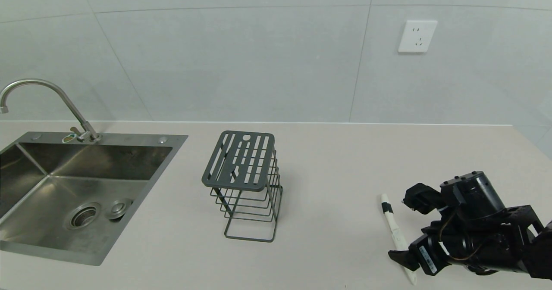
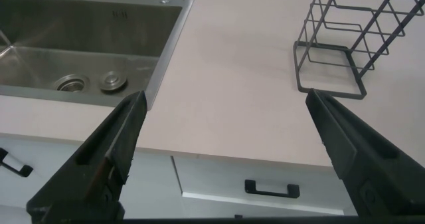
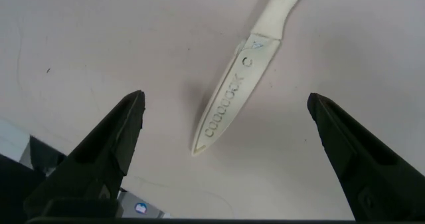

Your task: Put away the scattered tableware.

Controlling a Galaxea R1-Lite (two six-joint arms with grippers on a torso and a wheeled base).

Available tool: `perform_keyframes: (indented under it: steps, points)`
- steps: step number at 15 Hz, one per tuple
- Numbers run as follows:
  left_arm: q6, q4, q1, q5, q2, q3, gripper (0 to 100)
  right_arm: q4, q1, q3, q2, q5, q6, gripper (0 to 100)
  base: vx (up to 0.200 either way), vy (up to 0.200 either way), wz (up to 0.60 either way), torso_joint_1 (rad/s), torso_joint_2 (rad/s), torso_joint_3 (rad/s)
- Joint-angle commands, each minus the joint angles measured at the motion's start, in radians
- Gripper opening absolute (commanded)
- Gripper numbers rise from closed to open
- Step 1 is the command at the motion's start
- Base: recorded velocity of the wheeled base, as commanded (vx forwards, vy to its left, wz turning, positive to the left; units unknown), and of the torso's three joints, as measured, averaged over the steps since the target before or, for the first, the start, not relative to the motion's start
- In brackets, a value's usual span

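Pale grey wall tiles (image 1: 258,57) fill the upper half of your head view, with a white plastic wall socket (image 1: 417,36) at the upper right. Below them a smooth beige countertop (image 1: 336,165) runs across the whole frame.

At the left a rectangular stainless steel sink (image 1: 51,182) is sunk into the counter. A curved steel tap (image 1: 47,94) rises from its far rim. On the basin floor you see a round drain (image 1: 83,216) with a small metal stopper (image 1: 119,208) just beside it.

At the centre stands a dark grey wire rack (image 1: 243,182), upright, with a slotted flat top. It is well apart from the sink.

The task's thing, a white-bladed knife with a cream handle and a black band (image 1: 391,223), lies flat on the counter at the lower right, well apart from the rack. Its handle end points up the frame and its tip points toward the bottom edge.

Your right gripper (image 1: 407,229) hangs at the knife with its jaws spread wide and nothing held. In its wrist view the blade lies between the two fingers, touching neither.

Your left gripper (image 2: 226,101) is also spread wide and holds nothing. It is held in front of the counter's front edge, pointing nearly level towards the counter. Under that edge its wrist view shows a pale drawer front (image 2: 219,184) with a black bar handle (image 2: 271,187).
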Motion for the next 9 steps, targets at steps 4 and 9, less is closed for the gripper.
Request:
perform_keyframes:
  steps: [4, 9]
  points:
    - [-0.001, 0.000, 0.000, 0.000, 0.000, 0.000, 100, -0.001, 0.000, -0.022, 0.046, -0.046, 0.007, 100, 0.000, 0.000, 0.00, 0.000, 0.00, 0.000]
    - [-0.001, 0.000, 0.000, 0.000, 0.000, 0.000, 100, -0.029, 0.000, -0.027, 0.099, -0.072, 0.013, 100, 0.000, 0.000, 0.00, 0.000, 0.00, 0.000]
